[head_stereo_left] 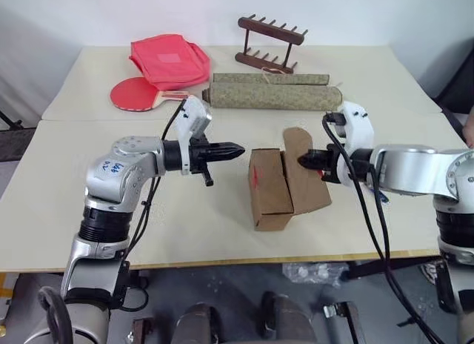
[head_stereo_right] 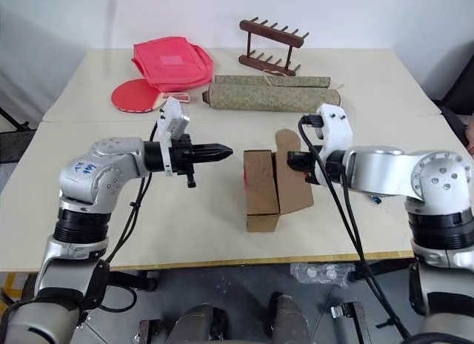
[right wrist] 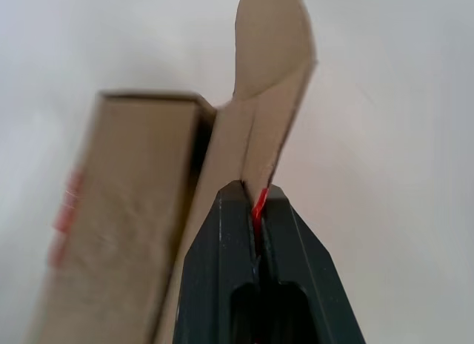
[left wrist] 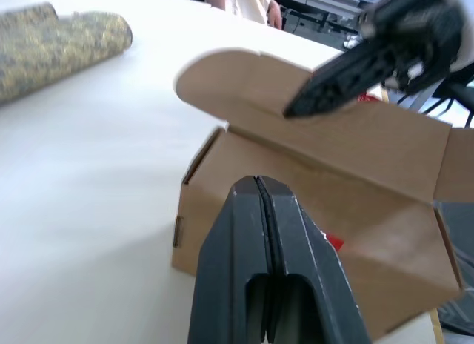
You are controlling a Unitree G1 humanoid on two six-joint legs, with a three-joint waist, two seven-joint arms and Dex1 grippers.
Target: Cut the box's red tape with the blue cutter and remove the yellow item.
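Right end effector (right wrist: 256,203) pinching box (head_stereo_left: 270,190) flap, left end effector (head_stereo_left: 235,149) closed

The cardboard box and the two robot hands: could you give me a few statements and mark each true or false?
1. The box has a flap open. True.
2. The right gripper pinches the box's flap. True.
3. The left gripper holds a blue cutter. False: it is shut and holds nothing.
4. The red paddle lies on top of the box. False: it lies far back on the table, beside the red pouch.
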